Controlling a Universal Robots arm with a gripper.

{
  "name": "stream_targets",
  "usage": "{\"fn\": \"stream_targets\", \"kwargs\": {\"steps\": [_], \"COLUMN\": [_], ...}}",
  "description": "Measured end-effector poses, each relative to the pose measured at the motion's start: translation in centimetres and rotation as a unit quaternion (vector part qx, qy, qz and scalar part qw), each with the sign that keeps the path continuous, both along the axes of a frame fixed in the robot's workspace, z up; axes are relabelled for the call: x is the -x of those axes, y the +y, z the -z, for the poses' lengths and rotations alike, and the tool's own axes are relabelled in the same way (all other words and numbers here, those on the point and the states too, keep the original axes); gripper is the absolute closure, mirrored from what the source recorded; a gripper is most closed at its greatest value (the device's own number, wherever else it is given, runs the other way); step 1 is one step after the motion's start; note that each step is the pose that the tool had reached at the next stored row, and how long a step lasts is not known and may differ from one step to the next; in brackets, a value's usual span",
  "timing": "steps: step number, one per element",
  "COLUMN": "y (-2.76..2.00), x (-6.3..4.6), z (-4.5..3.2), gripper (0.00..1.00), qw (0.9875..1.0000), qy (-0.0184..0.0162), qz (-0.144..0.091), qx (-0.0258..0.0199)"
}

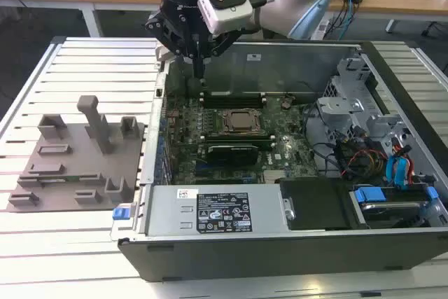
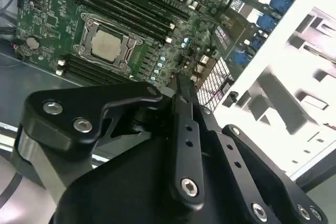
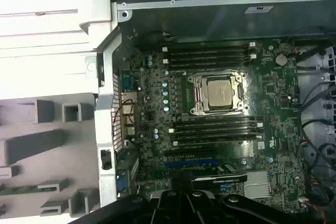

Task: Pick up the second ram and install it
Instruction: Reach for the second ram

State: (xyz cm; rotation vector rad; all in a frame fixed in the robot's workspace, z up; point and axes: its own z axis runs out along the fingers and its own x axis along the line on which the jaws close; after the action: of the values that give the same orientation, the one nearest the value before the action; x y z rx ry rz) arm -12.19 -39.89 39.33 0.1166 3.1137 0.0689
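Note:
My gripper hangs over the back left corner of the motherboard inside the open computer case. Its fingers are shut together and I see nothing between them. In the second wrist view the gripper points down at the board's edge near the case wall. The CPU socket sits mid-board with dark memory slots on both sides. A thin green stick, the second ram, lies in the grey tray outside the case, well away from the gripper.
The grey tray with upright blocks stands on the slatted table at the exterior view's left. The case's metal side wall separates it from the board. A power supply, cables and drive bays fill the case's front and right.

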Motion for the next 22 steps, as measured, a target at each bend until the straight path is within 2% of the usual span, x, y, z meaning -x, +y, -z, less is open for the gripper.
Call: {"fn": "stream_targets", "kwargs": {"steps": [3, 5, 13, 15, 17, 19, 22], "y": [0.00, 0.00, 0.00, 0.00, 0.00, 0.00, 0.00], "x": [2.9, 3.9, 9.0, 9.8, 11.1, 11.8, 13.6], "z": [0.00, 0.00, 0.05, 0.07, 0.09, 0.11, 0.14], "gripper": [0.90, 0.90, 0.90, 0.90, 0.90, 0.90, 0.90], "qw": [1.0000, 1.0000, 1.0000, 1.0000, 1.0000, 1.0000, 1.0000], "qy": [-0.0004, -0.0006, -0.0008, -0.0008, -0.0008, -0.0008, -0.0008], "qz": [0.000, 0.000, 0.000, 0.000, 0.000, 0.000, 0.000], "qx": [0.0000, 0.0001, 0.0000, 0.0000, 0.0000, 0.0000, 0.0000]}}
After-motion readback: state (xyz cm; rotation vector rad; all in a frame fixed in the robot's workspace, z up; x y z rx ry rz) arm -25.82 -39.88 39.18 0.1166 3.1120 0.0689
